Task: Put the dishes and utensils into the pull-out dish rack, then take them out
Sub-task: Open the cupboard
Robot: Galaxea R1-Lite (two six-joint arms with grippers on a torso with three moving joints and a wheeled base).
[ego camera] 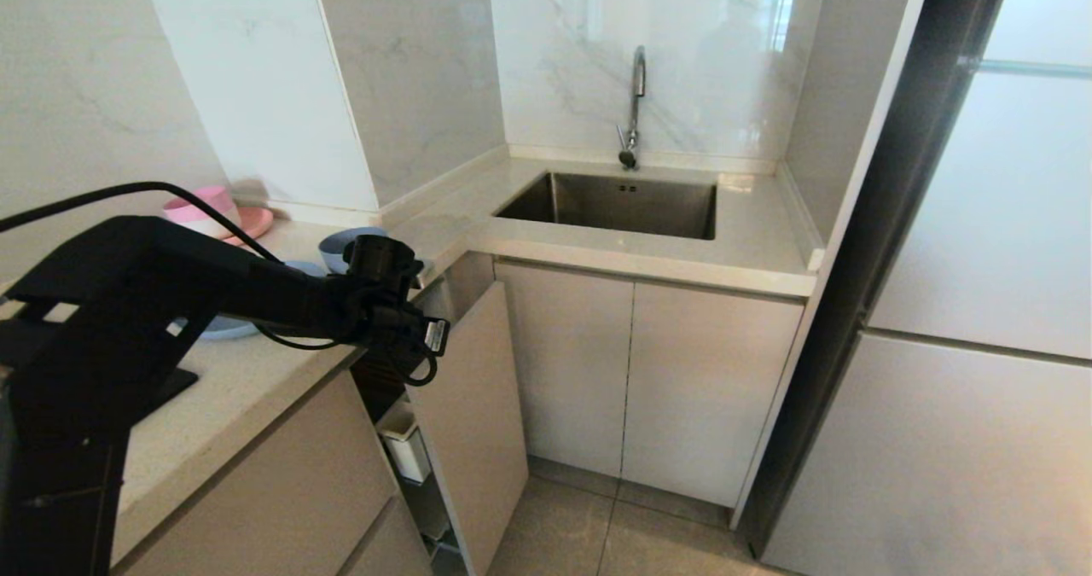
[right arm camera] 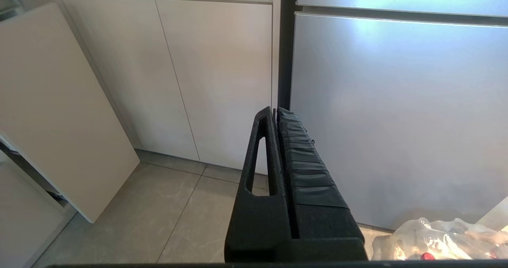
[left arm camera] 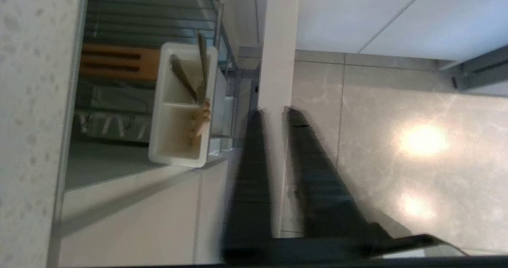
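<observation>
Two utensil lots stand in the white plastic utensil caddy [left arm camera: 180,103]: thin light-brown wooden chopsticks [left arm camera: 201,119] and a slim silver metal fork [left arm camera: 203,63], both leaning inside it, with a second grey handle beside them that cannot be made out. Judged light, stiff and slender; the fork looks smooth and likely to slip, the chopsticks likely to roll apart. Best hold: the upper ends standing above the caddy rim, pinched across the shaft.

One narrow chrome wire pull-out dish rack [left arm camera: 222,33] with brown slotted wooden strip [left arm camera: 115,61], drawn out behind its beige front panel [ego camera: 473,414]. Stiff frame.

One small round dusty-blue bowl [ego camera: 341,247] and one shallow dusty-blue plate [ego camera: 226,327], on the pale stone countertop [ego camera: 222,388], largely behind the arm. Judged rigid, breakable, matte; take each by the rim.

Left gripper [left arm camera: 274,115]: above the front panel's top edge, just beside the caddy, fingers a narrow gap apart, nothing between them. Right gripper [right arm camera: 276,115]: parked low facing the cabinet doors, fingers pressed together.

Surroundings: pink bowl and plate [ego camera: 213,209] at the wall; steel sink [ego camera: 618,205] with tap; a crumpled clear plastic bag [right arm camera: 436,240] on the floor.

Obstructions: the front panel edge and wire frame crowd the caddy, so reach in from above.
</observation>
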